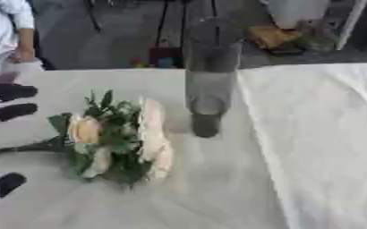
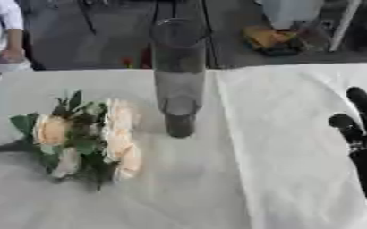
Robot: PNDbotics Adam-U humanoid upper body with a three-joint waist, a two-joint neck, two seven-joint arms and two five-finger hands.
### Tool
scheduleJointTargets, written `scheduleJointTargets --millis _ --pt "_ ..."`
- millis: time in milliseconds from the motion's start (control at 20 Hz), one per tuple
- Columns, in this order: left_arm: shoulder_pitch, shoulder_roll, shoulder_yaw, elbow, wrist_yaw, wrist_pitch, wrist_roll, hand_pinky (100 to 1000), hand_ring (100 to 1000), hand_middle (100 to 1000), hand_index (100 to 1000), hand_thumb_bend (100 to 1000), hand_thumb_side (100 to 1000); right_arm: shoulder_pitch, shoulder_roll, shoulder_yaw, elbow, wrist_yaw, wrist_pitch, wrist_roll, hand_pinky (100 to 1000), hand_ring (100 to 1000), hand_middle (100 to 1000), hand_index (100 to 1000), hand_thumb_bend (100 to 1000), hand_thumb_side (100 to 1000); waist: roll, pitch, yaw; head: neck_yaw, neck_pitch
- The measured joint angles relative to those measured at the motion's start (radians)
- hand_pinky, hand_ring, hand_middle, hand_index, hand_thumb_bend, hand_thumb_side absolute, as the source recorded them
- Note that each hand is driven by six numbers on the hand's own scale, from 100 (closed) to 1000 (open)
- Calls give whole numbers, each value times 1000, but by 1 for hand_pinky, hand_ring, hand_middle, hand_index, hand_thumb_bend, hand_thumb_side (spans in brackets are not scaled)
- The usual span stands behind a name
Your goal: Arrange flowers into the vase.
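Surface: white cloth covered the surface (image 2: 296, 134), creased down the middle, with a dark floor and clutter beyond its far edge.
Vase: the tall, clear glass cylinder vase (image 2: 178, 76) stood upright near the middle of the surface, toward the far side. No stems showed inside it.
Flowers: the bunch of cream and peach roses with green leaves (image 1: 120, 138) lay on its side on the cloth, left of the vase and nearer the robot, blooms toward the vase and dark stems trailing off to the left edge. It sat near the vase but apart from it.
Progress: judging by this, nothing was arranged yet; the whole bunch was outside the vase, so lifting it, turning it stems-down and lowering it in all remained.
Left hand: the black left hand (image 1: 6, 100) showed at the left edge, beside the stem end of the bunch. Its fingers were spread and fairly straight, with nothing gripped; whether it touched the stems could not be told.
Right hand: the black right hand (image 2: 365, 147) hovered at the right edge, fingers straight and pointing up, holding nothing, well apart from vase and flowers.
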Motion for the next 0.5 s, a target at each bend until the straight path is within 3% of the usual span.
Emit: scheduleJointTargets --millis 500 --pt "-10 10 -9 0 19 68 -41 874 956 974 1000 329 825 0 0 0 0 2 1 2 769 904 625 897 100 929 0 1 -2 7 -1"
